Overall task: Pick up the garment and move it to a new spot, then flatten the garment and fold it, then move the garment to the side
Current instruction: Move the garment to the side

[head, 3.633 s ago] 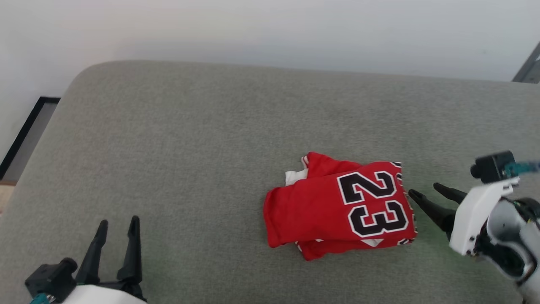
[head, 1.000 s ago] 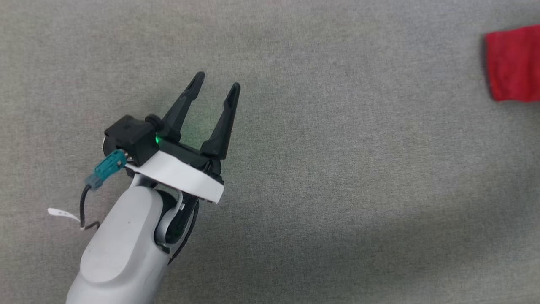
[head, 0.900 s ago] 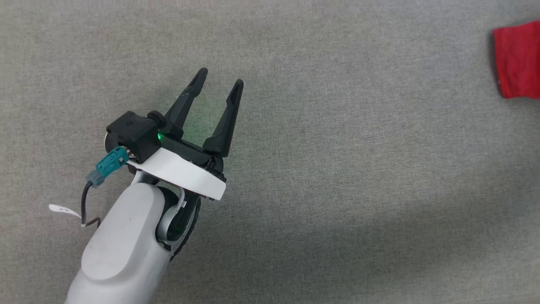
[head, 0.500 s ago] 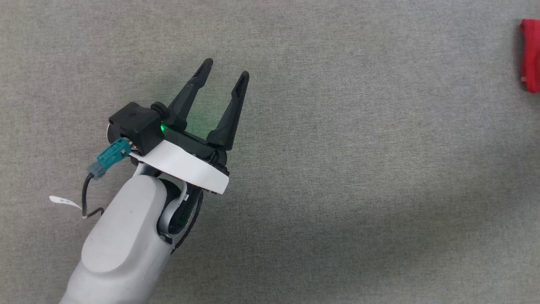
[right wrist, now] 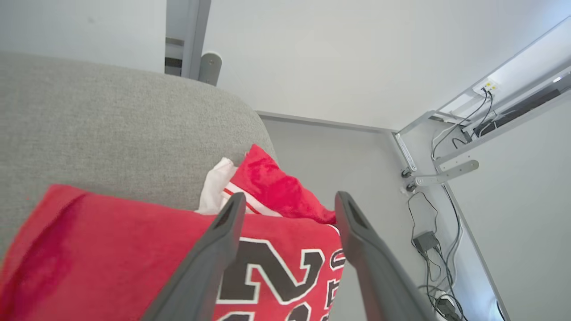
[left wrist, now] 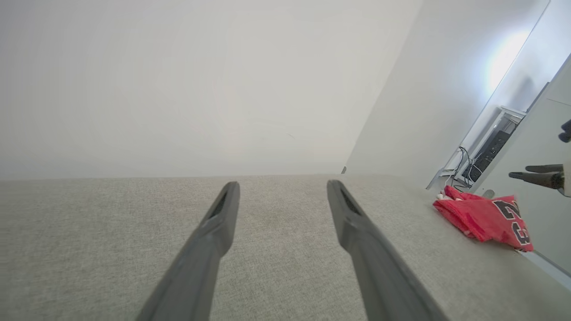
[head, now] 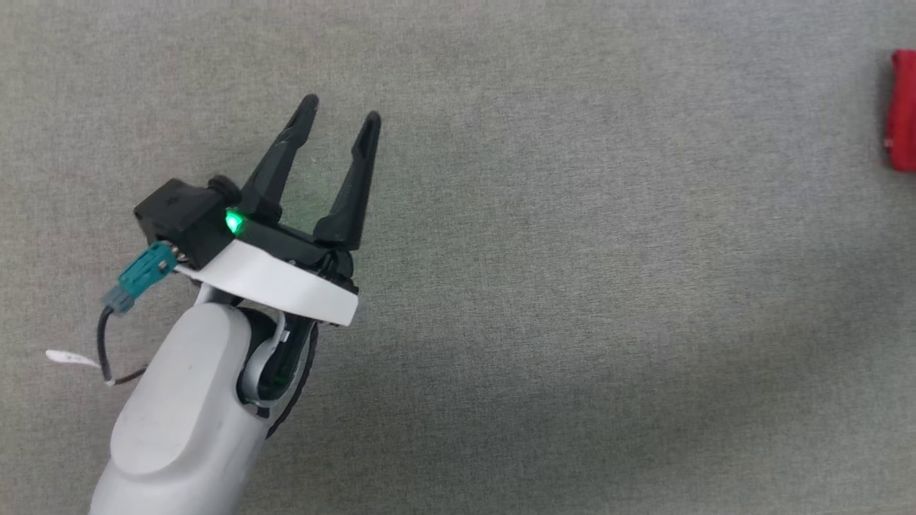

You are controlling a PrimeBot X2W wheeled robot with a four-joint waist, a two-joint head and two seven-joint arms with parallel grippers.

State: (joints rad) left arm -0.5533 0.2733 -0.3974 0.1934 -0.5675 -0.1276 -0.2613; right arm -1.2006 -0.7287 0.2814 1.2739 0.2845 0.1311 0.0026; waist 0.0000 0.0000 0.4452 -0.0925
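The garment (right wrist: 111, 254), a folded red jersey with a black white-outlined 23 and a bit of white sleeve, lies near the rounded end of the grey cushion (right wrist: 89, 116). My right gripper (right wrist: 290, 198) hangs open just above it, one finger over the number, nothing between the fingers. In the head view only a red sliver of the garment (head: 903, 111) shows at the right edge. My left gripper (head: 340, 114) is open and empty over bare cushion, far to the garment's left. The left wrist view has the left gripper (left wrist: 282, 185), the garment (left wrist: 482, 216) and the right gripper's fingers (left wrist: 535, 174) beside it.
The grey fabric surface (head: 572, 286) spreads wide around the left arm. Past its rounded end is a drop to the floor (right wrist: 348, 160), with cables (right wrist: 428, 240) and a metal frame (right wrist: 446, 169). A pale wall (left wrist: 178, 89) stands behind.
The head camera has swung down and left since 3.6 s ago, leaving the garment at the right edge. In the last half second the left gripper drifted left in the picture, still open.
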